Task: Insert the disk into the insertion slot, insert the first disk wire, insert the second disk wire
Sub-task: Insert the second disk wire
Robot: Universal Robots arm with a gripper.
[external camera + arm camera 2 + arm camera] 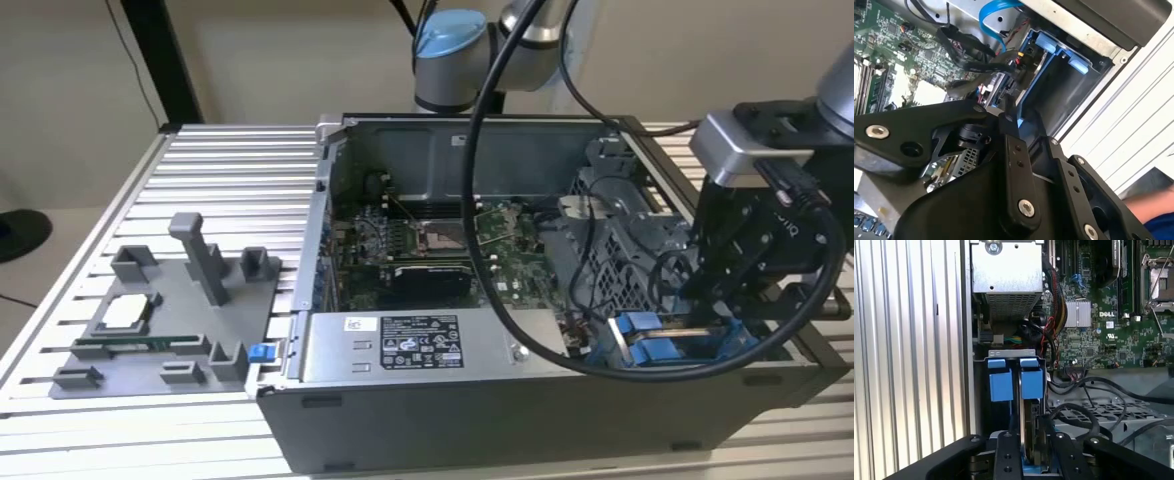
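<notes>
disk going edge-on into the bay, gripper over it

you are looking at an open computer case [534, 330] lying on a ribbed aluminium table [227, 190] whose slats run across the whole surface. behind the table there is a plain beige wall, and a dark post rises at the exterior view's left. on the table, to the exterior view's left of the case, sits a grey fixture tray [167, 325] with upright pegs.

your gripper [721, 300] hangs over the case's corner at the exterior view's right, cables looping from the arm above. in the first wrist view the disk [1030, 437] stands on edge between the black fingers [1006, 455], which are closed against it (the contact itself sits low in the picture). its far end reaches into the insertion slot [1015, 377], where two bright blue rail tabs frame it. the slot lies beside the case's outer wall, next to the table slats.

beyond the slot you see the grey power-supply box [407, 350] and the green motherboard [1109, 315]. black wires [1089, 400] trail over the perforated metal cage [1104, 415] beside the disk.
</notes>
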